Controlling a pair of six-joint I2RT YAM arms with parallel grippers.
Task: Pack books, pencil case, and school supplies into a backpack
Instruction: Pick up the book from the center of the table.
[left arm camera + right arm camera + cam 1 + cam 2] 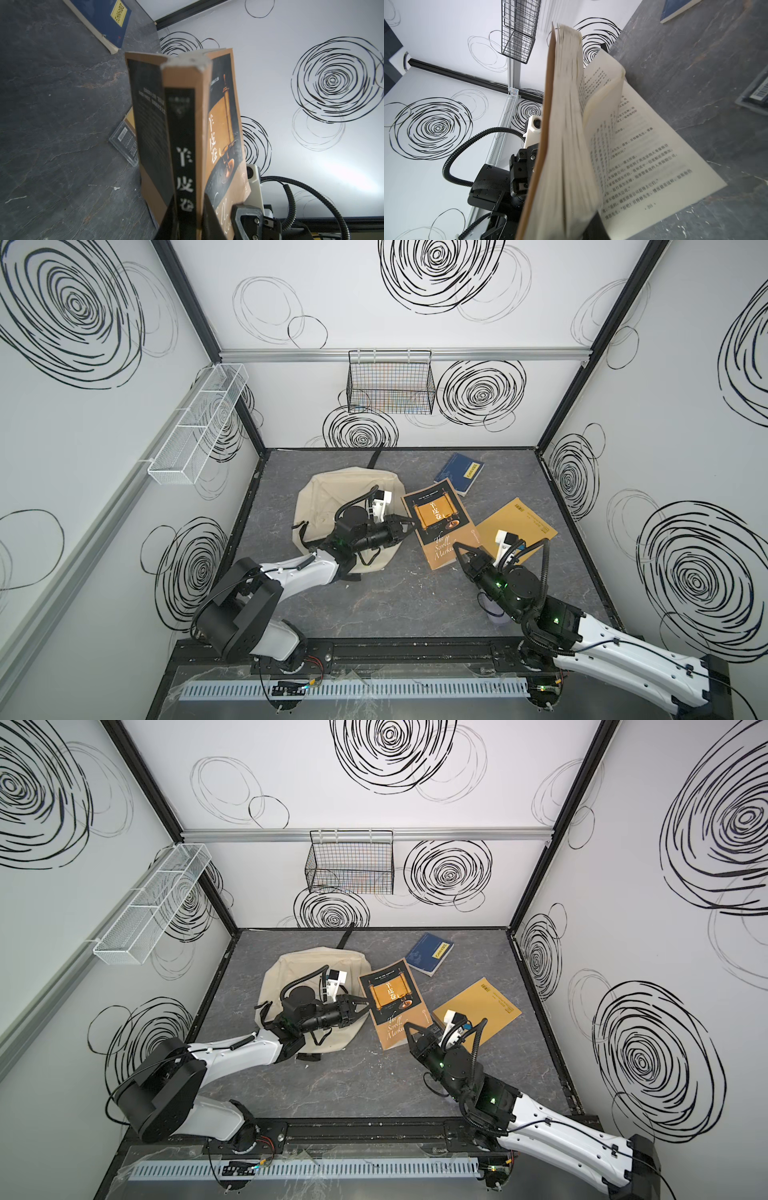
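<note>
The cream backpack [328, 497] [291, 973] lies at the back left under my left arm. My left gripper [415, 522] [188, 199] is shut on the spine of the dark brown book [440, 526] [185, 135], which is raised off the table. My right gripper [465, 549] stands open at the book's near corner, one finger [593, 226] beside the fanning pages [566, 124]. The navy book [459, 472] lies behind and the mustard book [519, 522] to the right. The school supplies packet [126, 143] [756, 93] lies flat under my right arm. The lavender pencil case [494, 616] peeks out beneath my right arm.
A black wire basket [390, 385] hangs on the back wall and a white mesh shelf [199, 423] on the left wall. A slotted cable duct [353, 689] runs along the front edge. Walls close in the table on three sides.
</note>
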